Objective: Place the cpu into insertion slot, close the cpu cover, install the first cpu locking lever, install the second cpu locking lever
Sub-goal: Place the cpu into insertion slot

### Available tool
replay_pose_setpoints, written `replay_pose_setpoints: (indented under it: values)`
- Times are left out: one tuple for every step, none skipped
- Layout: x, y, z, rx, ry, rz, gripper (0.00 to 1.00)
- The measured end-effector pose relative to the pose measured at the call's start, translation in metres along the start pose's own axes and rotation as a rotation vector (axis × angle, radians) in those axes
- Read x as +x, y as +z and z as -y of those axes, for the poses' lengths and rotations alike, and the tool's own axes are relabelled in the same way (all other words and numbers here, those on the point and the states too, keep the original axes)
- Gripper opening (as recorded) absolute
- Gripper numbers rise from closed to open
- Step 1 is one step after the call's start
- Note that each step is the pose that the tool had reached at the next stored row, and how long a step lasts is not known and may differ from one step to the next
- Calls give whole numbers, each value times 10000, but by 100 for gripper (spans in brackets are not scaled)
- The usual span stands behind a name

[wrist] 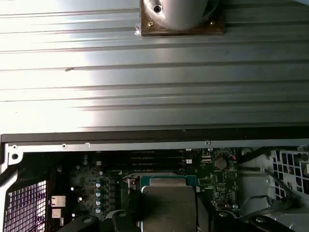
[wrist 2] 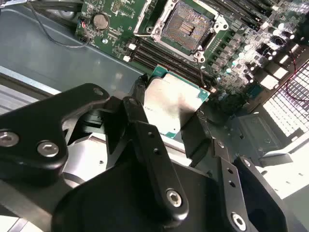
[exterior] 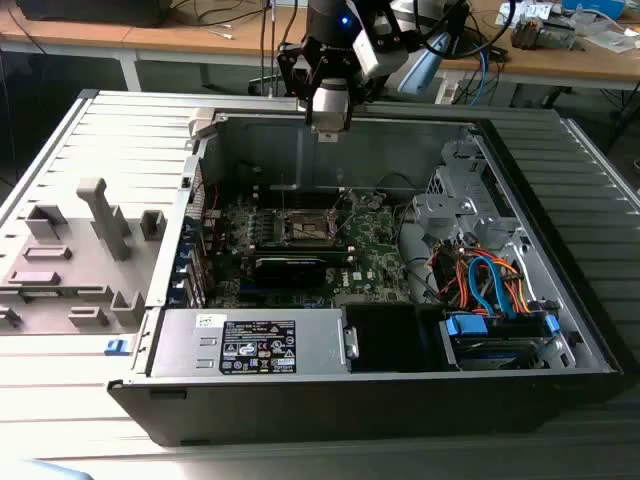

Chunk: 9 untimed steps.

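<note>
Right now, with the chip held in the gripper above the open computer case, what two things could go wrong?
1. The gripper grips the chip only by two edges; it might slip and drop onto the green board.
2. The socket lies open with bare contacts; a tilted or off-centre chip could damage them.

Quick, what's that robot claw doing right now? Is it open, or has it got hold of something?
The gripper: closed on the cpu, a small flat square chip with a silvery-grey metal top and a green edge.
</note>
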<state>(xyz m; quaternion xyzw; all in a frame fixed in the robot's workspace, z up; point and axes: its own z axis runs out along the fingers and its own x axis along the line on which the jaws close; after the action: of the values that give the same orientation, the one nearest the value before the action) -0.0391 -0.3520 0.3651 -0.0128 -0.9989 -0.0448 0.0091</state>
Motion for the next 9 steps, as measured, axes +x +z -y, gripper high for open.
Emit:
replay_pose_setpoints:
  values:
    - [2, 1, 0, 2, -1, -1, 55]
    - [7, 4, 0, 1, 0, 0, 55]
    - [10, 5, 1, 1, 0, -1, 55]
    - [10, 5, 1, 1, -1, -1, 55]
    - [11, 9, 1, 0, 0, 0, 55]
    - [11, 13, 1, 0, -1, 0, 55]
    - [11, 14, 1, 0, 0, 0, 55]
    - [11, 14, 2, 0, 0, 0, 55]
    - [11, 17, 2, 0, 0, 0, 55]
